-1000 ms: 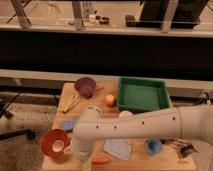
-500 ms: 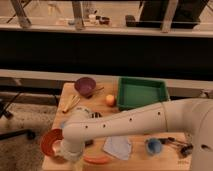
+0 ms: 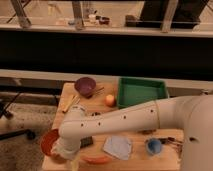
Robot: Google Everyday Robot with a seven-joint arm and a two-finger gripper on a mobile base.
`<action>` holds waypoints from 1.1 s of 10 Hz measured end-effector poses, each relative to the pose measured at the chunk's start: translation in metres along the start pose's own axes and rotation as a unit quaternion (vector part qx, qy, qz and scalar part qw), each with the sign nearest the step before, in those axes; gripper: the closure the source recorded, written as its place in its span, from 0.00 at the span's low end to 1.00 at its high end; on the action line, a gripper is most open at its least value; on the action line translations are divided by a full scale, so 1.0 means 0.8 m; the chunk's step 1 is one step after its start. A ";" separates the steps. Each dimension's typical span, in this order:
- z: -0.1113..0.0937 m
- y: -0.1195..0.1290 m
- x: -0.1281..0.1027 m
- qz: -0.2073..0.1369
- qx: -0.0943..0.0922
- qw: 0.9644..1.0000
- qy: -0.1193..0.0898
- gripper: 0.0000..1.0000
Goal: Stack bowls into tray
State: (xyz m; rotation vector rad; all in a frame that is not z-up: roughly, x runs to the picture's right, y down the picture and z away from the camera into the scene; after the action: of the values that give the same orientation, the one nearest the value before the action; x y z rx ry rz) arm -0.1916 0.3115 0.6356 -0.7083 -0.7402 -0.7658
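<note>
The wide orange-red bowl [image 3: 48,142] sits at the table's front left corner, mostly covered by my arm. My gripper [image 3: 64,152] hangs at the end of the white arm right over that bowl's near right side. The dark purple bowl [image 3: 85,85] stands at the back left. The small blue bowl [image 3: 153,146] stands at the front right. The green tray [image 3: 141,92] lies at the back right and holds nothing that I can see.
An orange fruit [image 3: 110,100] lies between the purple bowl and the tray. Wooden utensils [image 3: 72,104] lie at the left. A pale blue cloth [image 3: 118,147] and an orange carrot-like thing [image 3: 95,160] lie at the front. Dark small items [image 3: 170,142] sit at the right edge.
My arm has swung further left and down over the orange-red bowl. It now covers the bowl's pale inside, which showed one second ago. The other things have not moved.
</note>
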 end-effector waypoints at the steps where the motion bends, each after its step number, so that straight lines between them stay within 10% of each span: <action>1: 0.003 -0.006 0.001 -0.005 0.003 1.000 0.000 0.20; 11: 0.034 -0.043 0.027 -0.017 0.034 0.999 0.025 0.20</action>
State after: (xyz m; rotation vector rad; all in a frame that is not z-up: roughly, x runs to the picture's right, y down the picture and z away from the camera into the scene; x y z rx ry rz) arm -0.2167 0.3073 0.6772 -0.6149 -0.7317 -0.7835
